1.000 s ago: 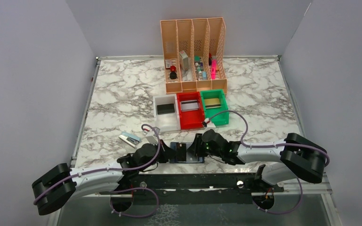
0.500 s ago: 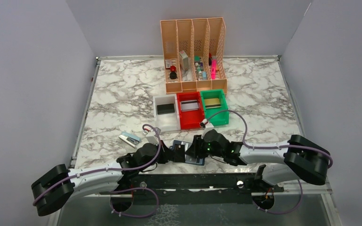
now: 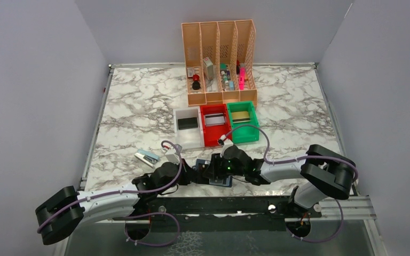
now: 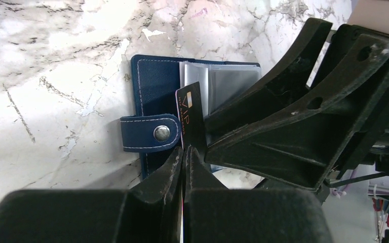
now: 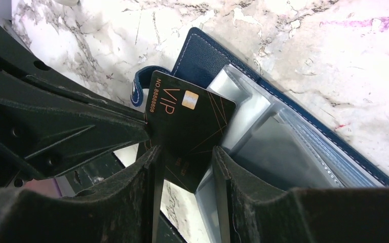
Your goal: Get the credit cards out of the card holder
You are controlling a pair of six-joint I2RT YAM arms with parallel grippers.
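Two grippers meet over the holder [image 3: 224,182] at the near table edge in the top view: left gripper [image 3: 191,172] from the left, right gripper [image 3: 213,169] from the right, both forearms low and nearly level. Three cards already lie in the bins [image 3: 188,140] further back.

Left wrist: fingers clenched on the near long edge of a black card [image 4: 190,116]. The card stands on edge, its short axis running straight away from the fingers toward the holder's clear pockets [image 4: 228,83]. The holder lies open and flat, snap strap [image 4: 149,133] just left of the card.

Right wrist: jaws apart, one finger on each side of the card's lower part, not pinching it (gap visible both sides). The card's far corner overlaps a pocket; cannot tell whether it sits inside the sleeve or just in front.

Judgement: the left arm has the card, so the pull runs across the long axis, back toward the left wrist.
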